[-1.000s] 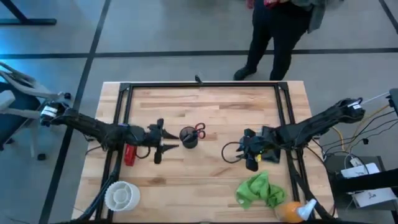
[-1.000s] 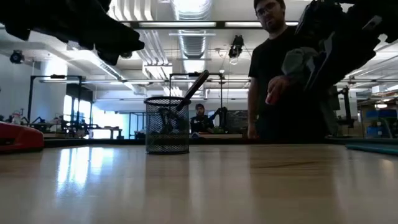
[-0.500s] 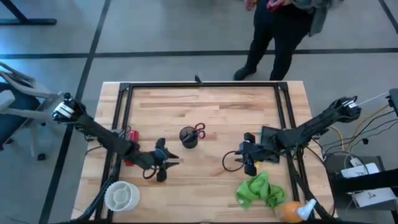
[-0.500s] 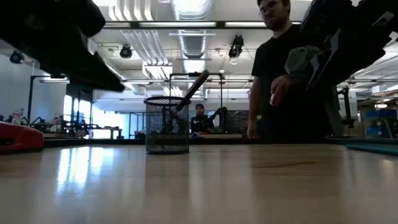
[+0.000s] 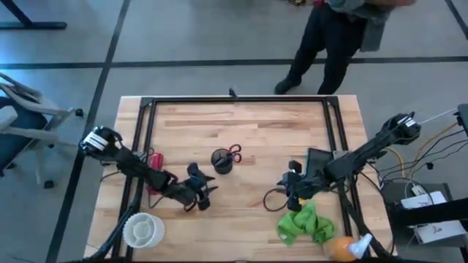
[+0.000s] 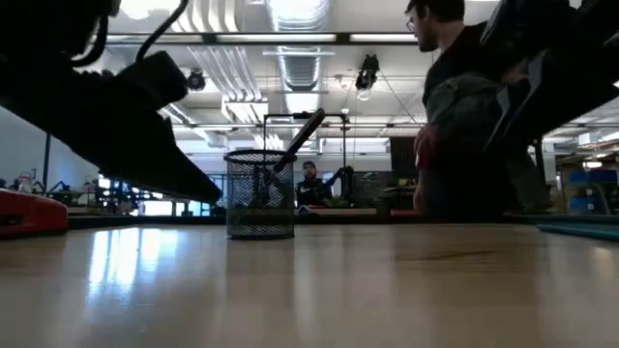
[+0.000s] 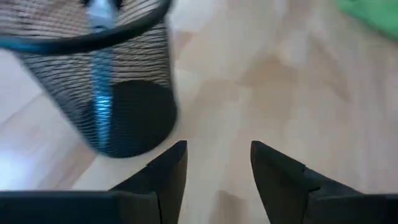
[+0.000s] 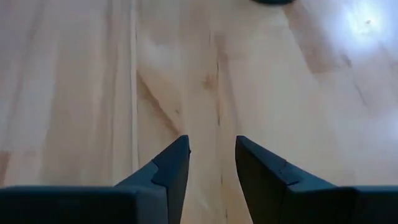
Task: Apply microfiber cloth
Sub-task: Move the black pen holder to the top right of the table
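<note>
Step in hand looks like the approach: nothing picked up yet. The lime-green crumpled microfiber cloth (image 5: pixel 304 223) lies on the pale wooden table (image 5: pixel 248 120) at lower right of the high view, just beside an orange spray bottle (image 5: pixel 344 248).

Right gripper (image 5: pixel 292 188) sits just above the cloth in that view, pointed toward frame left, not touching it as far as I can tell. Its wrist view shows the fingers (image 8: pixel 165 168) parted with only bare wood between them. Empty.

Left gripper (image 5: pixel 205 193) is lower centre-left, near the black wire-mesh pen cup (image 5: pixel 222 161). Fingers (image 7: pixel 161 171) spread, nothing held.

Next move, my read: right arm has to swing toward the cloth and drop onto a raised fold. Soft fabric, so pinch a ridge, not a flat patch.

View differences:
- Left wrist view catches a green sliver of the cloth (image 7: pixel 372 14) at its upper right; right wrist view sees none.
- Low view shows the cup (image 6: pixel 259 193) and a person (image 6: pixel 464 126) behind the table, but no cloth.
</note>
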Available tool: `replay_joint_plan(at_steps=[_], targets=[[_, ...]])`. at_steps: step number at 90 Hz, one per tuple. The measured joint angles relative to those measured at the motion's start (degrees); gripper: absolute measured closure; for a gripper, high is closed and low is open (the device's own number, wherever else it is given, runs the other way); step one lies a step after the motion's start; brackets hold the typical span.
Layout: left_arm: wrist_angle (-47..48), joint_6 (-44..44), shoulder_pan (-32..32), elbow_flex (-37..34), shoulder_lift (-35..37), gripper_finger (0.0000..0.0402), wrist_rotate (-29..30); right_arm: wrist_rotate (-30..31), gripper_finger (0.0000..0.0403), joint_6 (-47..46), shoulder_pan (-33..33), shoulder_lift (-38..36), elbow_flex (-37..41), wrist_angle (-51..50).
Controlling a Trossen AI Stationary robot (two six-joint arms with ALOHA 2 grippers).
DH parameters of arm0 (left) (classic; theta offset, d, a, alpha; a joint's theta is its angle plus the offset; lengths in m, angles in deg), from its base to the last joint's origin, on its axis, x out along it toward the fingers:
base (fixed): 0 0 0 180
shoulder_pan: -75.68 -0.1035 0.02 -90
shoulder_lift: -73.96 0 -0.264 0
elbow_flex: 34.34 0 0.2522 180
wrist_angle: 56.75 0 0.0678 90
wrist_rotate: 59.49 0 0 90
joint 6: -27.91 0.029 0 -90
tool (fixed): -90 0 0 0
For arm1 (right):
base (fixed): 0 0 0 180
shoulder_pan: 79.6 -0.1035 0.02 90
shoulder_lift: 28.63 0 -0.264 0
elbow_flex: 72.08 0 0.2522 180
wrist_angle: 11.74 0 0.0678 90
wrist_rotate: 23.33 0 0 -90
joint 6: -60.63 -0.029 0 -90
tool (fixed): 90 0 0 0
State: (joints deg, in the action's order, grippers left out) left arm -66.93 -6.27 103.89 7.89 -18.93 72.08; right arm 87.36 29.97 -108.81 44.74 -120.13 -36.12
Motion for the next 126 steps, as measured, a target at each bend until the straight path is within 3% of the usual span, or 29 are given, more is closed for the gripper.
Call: replay_joint_plan(at_steps=[19,55,86,101,126], targets=[[-0.2,0.7,-3.2,-0.1,-0.9,0.0208,3.9,1.9,0.0281,-2.3,-1.3,4.8,0.0,1.4],[-3.0,6.7,-10.1,-0.1,-1.0,0.0180,2.4,4.2,0.0264,-2.3,-1.3,9.2,0.0,5.1],[-16.9,18.1,-18.2,0.4,-4.7,0.0165,-5.1,7.7,0.0238,-0.1,-1.3,8.1,0.1,4.5],[-19.6,22.7,-22.1,5.5,-11.1,0.0174,-9.5,7.9,0.0245,0.2,-1.7,8.1,0.2,4.6],[-20.2,30.7,-27.3,20.7,-22.9,0.0167,-14.6,8.0,0.0254,-2.2,-2.8,8.1,0.8,4.9]])
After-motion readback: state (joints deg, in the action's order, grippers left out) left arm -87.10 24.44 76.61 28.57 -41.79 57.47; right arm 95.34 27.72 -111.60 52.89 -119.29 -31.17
